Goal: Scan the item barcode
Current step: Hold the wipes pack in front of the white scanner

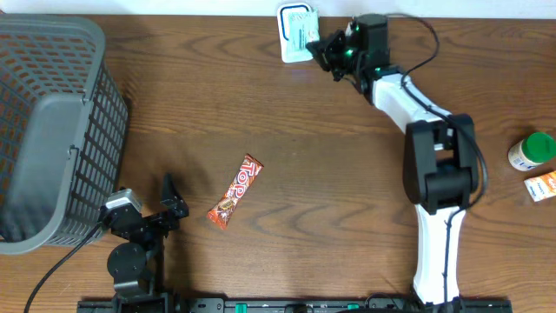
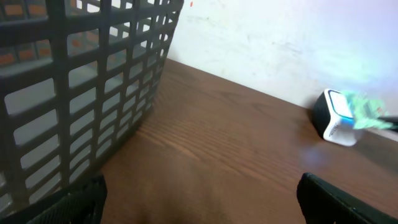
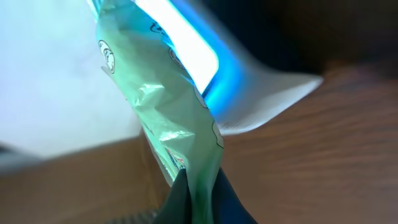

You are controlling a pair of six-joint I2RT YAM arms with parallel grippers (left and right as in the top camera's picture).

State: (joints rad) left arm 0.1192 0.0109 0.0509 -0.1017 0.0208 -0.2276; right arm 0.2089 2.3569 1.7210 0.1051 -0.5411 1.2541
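Basket (image 1: 52, 130) on table (image 1: 347, 174), left side. Left gripper (image 1: 171, 202) to its right, near candy bar (image 1: 235, 203), apart. Scanner (image 1: 288, 50) at rear edge, centre; packet (image 1: 301, 30) over its face, pinched by right gripper (image 1: 320, 45) to its right. Far right, 2 items: bottle (image 1: 532, 150) behind, carton (image 1: 542, 185) in front.

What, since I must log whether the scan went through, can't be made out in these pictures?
- Barcode on the green packet: the right wrist view shows only crumpled wrapper with blurred print; overhead it is too small.
- Scanner face: partly covered by the packet.
- Orange box: cut off by the overhead view's right edge.
- Bottle label: too small overhead.
- Packet in the left wrist view: a green smear.
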